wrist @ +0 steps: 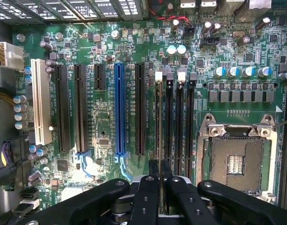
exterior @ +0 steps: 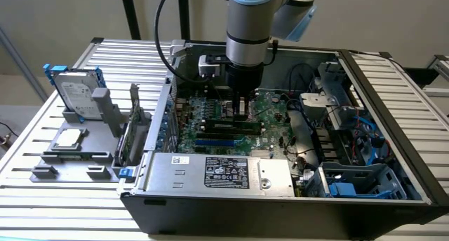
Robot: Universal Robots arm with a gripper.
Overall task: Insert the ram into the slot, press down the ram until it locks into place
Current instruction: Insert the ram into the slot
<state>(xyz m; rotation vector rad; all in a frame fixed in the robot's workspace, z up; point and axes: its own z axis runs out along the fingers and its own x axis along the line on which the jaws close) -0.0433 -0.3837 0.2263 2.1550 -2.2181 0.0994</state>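
The ram [wrist: 160, 117] stands edge-on in the slot [wrist: 158, 101], the outermost of several parallel black memory sockets with pale end clips, on the side toward the expansion slots. My gripper [wrist: 160, 171] straddles the ram's top edge near its middle, its black fingers [wrist: 146, 197] closed tight against both faces. In the exterior view the gripper [exterior: 242, 113] points straight down into the open computer case and meets the long dark ram [exterior: 218, 126] on the green motherboard. I cannot tell whether the end clips are latched.
A bare CPU socket [wrist: 235, 161] lies beside the memory sockets. A blue slot [wrist: 119, 110] and a white slot [wrist: 39, 101] lie on the other side. The power supply [exterior: 217, 172], drive cages [exterior: 365, 180], a hard drive [exterior: 77, 96] and a bracketed card [exterior: 133, 130] surround the work area.
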